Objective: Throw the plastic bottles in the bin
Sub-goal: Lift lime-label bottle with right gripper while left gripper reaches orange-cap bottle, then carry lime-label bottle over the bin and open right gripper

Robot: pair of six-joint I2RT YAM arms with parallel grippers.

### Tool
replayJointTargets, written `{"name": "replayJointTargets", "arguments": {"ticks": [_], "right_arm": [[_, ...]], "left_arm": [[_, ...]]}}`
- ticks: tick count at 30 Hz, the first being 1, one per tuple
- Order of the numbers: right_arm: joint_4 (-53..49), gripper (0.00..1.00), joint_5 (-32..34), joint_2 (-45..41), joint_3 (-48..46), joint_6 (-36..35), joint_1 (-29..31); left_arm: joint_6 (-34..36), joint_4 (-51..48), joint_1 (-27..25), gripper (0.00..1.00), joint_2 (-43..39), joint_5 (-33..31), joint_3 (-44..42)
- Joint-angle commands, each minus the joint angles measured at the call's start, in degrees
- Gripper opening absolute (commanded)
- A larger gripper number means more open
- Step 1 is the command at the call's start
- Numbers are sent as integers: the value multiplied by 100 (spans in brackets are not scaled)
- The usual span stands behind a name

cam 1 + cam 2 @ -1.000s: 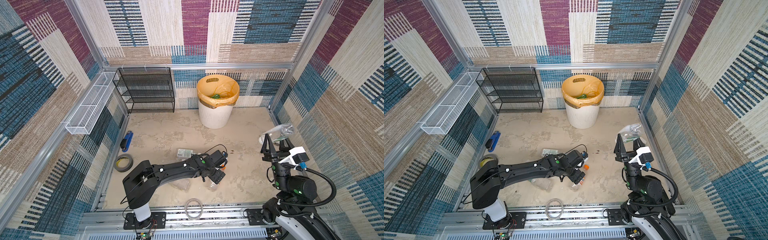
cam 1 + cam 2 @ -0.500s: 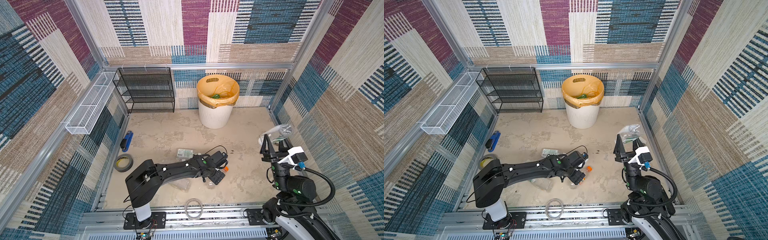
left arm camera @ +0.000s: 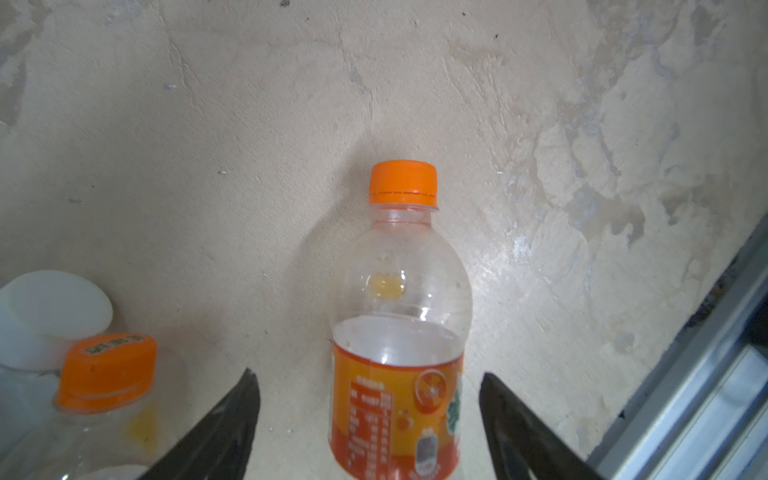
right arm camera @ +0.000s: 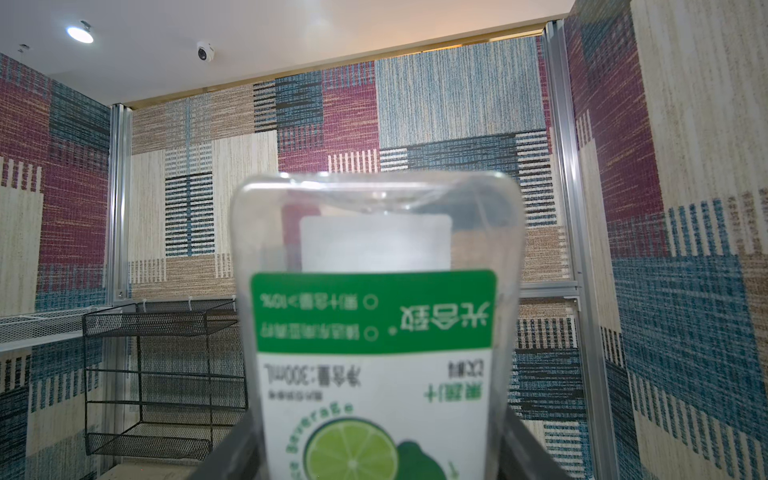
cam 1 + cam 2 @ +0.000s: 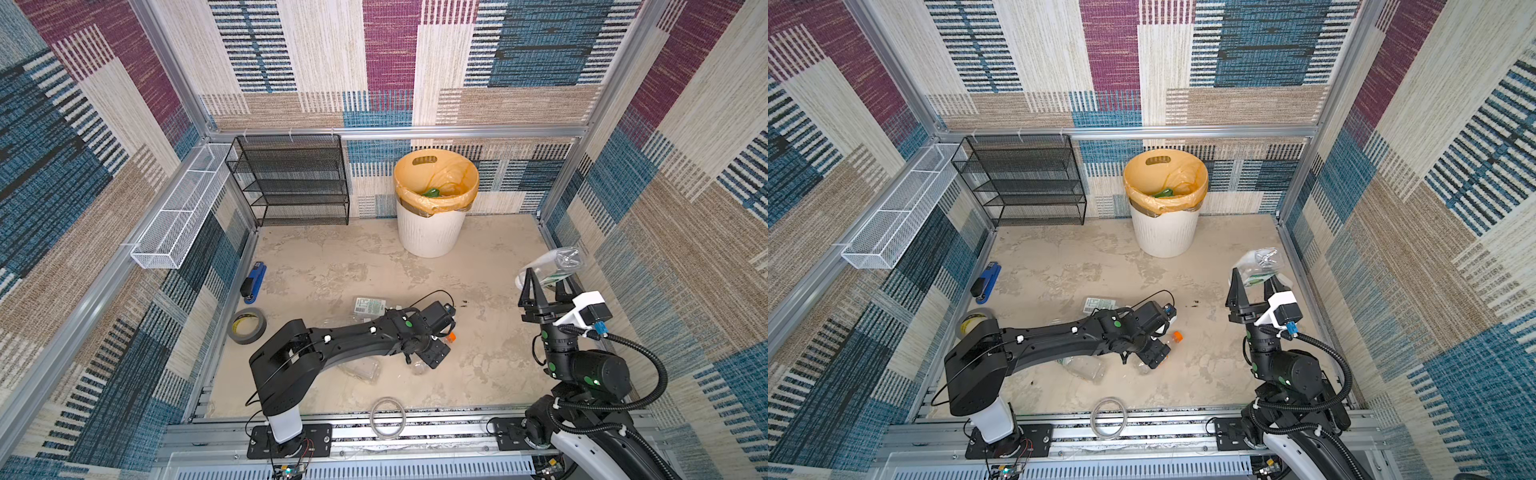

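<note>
On the floor lies a clear plastic bottle [image 3: 399,316] with an orange label and an orange cap [image 5: 451,337]. My left gripper [image 3: 366,374] is low over it and open, one finger on each side with a gap to the label; in both top views the left gripper [image 5: 440,343] [image 5: 1160,343] hides most of it. At the right my right gripper [image 5: 546,278] [image 4: 376,440] points up, shut on a clear bottle [image 4: 374,332] [image 5: 1258,264] with a green lime label. The white ribbed bin [image 5: 432,232] [image 5: 1165,232] with its orange bag stands at the back and holds a green bottle [image 5: 432,192].
More bottles lie under and beside the left arm: one with an orange cap [image 3: 106,370], a white cap [image 3: 54,307], a labelled one [image 5: 370,306], a crushed clear one [image 5: 361,368]. Blue stapler [image 5: 254,282], tape roll [image 5: 246,326], black rack [image 5: 291,183], wire basket [image 5: 178,216], clear ring [image 5: 387,417].
My left gripper is in about the same place over the orange-label bottle, and its orange cap still shows past the fingers. The right arm holds still with its bottle.
</note>
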Motion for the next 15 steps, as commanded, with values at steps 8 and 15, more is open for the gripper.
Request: {"name": "replayJointTargets", "arguments": {"ticks": [8,15], "right_arm": [[158,64,29,104,57,-34,3],[516,64,-288,654,414,-328,-1]], "left_arm": [[72,99,-4,84,-327,-166,27],[507,1030,298,85,-1919,-699,-609]]}}
